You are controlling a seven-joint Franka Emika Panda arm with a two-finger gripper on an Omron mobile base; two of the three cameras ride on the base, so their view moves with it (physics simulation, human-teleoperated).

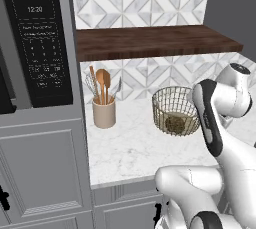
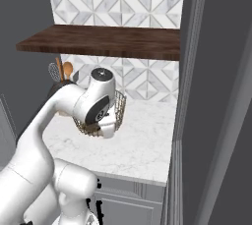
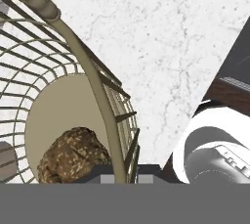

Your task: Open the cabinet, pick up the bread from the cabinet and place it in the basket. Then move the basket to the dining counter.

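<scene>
Gripper (image 3: 125, 178) is clamping shut on the basket (image 1: 175, 111) rim, ready to carry it; the bread (image 3: 73, 155) is sitting inside, near the tabletop (image 1: 130, 148) back edge.

Both base views look down across the marble worktop (image 1: 135, 148) from opposite sides, sharing the basket (image 1: 174, 110), seen close in the hand view
</scene>
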